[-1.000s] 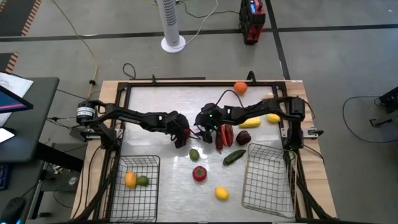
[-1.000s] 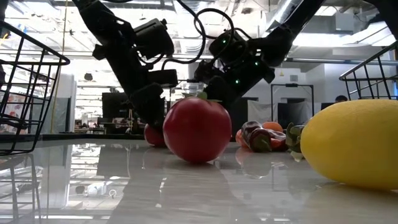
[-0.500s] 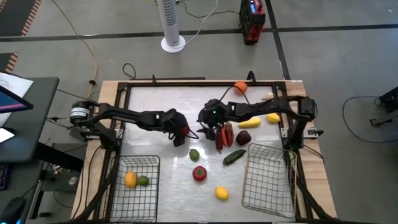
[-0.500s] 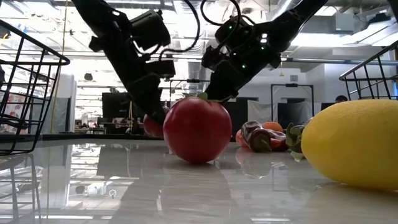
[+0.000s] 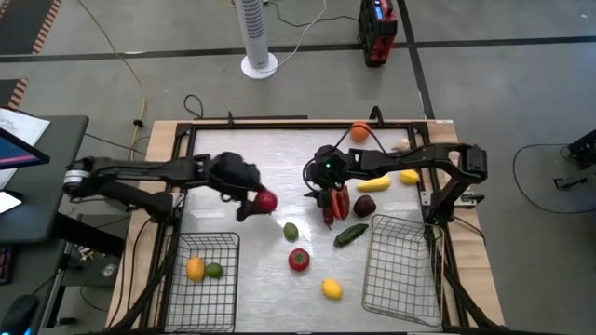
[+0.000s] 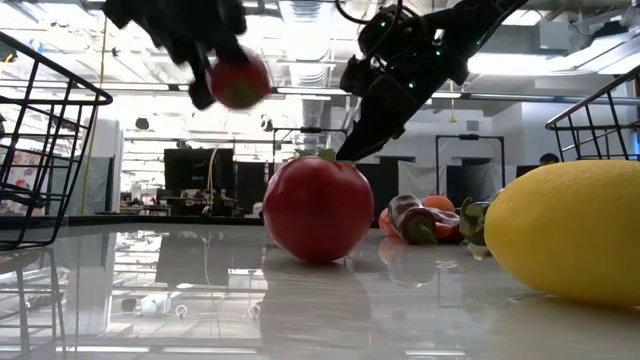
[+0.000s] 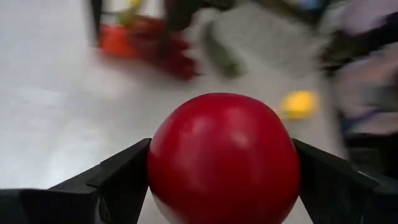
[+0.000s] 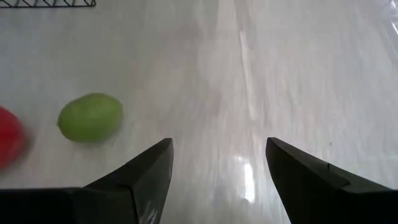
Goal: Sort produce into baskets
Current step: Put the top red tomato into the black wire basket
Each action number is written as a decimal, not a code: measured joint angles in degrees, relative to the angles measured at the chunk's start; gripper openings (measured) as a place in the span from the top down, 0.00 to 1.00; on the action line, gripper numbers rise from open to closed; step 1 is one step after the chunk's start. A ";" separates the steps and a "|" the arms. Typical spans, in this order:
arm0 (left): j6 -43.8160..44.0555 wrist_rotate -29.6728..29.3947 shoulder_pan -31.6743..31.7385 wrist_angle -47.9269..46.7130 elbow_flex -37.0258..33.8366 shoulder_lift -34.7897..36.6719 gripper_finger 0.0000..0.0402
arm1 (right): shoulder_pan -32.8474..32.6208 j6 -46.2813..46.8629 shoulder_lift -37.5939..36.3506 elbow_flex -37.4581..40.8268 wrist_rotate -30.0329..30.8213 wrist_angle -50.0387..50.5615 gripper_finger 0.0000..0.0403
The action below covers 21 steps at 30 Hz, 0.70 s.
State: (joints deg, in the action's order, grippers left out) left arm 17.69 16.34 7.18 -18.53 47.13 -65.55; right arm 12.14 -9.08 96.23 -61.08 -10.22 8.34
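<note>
Two wire-grid metal baskets (image 5: 205, 279) sit nearest, the left one holding a yellow and a green piece. Farther back, left gripper (image 5: 253, 202) carries a round red apple (image 5: 267, 200) clamped between its fingers, lifted clear probably for basket drop-off; right gripper (image 5: 328, 194) hovers with fingers spread, nothing in them, over the red peppers (image 5: 337, 203).

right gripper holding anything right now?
No: in the right wrist view the right gripper has open fingers with only bare white table between them, a green lime lying off to one side.

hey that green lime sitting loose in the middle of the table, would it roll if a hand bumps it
Probably. The lime is rounded and rests on the smooth, glossy table with nothing against it, so a nudge would likely send it rolling. Its slightly oval shape may make it wobble off-line.
</note>
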 joint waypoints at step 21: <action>51.80 -10.67 -38.46 -27.47 0.00 10.95 0.17 | 0.76 1.35 -0.53 0.00 4.28 0.40 0.29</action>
State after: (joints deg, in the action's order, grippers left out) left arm 69.49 5.67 -31.28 -46.00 47.13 -54.59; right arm 12.91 -7.73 95.70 -61.08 -5.94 8.74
